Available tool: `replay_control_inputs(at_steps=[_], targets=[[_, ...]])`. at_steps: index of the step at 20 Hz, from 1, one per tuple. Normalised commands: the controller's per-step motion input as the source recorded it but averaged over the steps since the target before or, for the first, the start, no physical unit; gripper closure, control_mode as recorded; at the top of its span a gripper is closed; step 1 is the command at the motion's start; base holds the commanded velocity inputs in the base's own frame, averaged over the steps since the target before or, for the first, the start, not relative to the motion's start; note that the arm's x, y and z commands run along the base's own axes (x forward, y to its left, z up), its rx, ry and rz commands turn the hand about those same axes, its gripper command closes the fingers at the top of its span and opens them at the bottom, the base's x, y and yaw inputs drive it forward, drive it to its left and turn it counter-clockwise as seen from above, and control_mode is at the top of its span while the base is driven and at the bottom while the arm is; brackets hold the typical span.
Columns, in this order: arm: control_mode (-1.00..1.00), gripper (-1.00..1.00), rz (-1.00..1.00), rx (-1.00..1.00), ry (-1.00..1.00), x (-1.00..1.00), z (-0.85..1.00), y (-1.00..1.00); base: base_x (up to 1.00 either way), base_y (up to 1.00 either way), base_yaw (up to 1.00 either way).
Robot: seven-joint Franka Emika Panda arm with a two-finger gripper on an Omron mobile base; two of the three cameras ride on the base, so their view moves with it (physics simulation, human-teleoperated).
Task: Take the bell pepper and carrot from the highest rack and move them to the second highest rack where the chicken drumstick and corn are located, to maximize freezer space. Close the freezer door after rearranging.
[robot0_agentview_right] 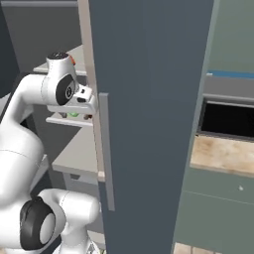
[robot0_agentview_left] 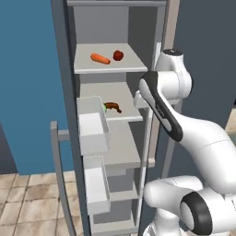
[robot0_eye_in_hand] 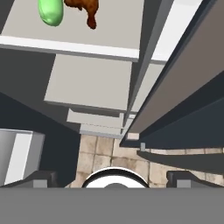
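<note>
Fingertips [robot0_eye_in_hand: 41,178] stand wide apart, empty, above the drumstick [robot0_eye_in_hand: 83,5] shelf; carrot [robot0_agentview_left: 100,58] and pepper [robot0_agentview_left: 118,55] wait higher.

No writing, label, brand, number or sign can be read anywhere in these pictures. The freezer's shelves, its door and door bins, the cabinet fronts and the counter beside it are all plain, unmarked surfaces, but the robot's arm carries faint lettering, too blurred to read.
</note>
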Motion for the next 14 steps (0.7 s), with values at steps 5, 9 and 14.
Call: replay_control_inputs(at_steps=[5,9,14], targets=[[1.00,-1.00,0.00,0.00,0.00,0.00,0.00,0.00,0.14,0.19,0.05],[1.00,-1.00,0.00,0.00,0.00,0.00,0.00,0.00,0.25,0.32,0.17],[1.00,-1.00,0.00,0.00,0.00,0.00,0.00,0.00,0.36,0.27,0.28]])
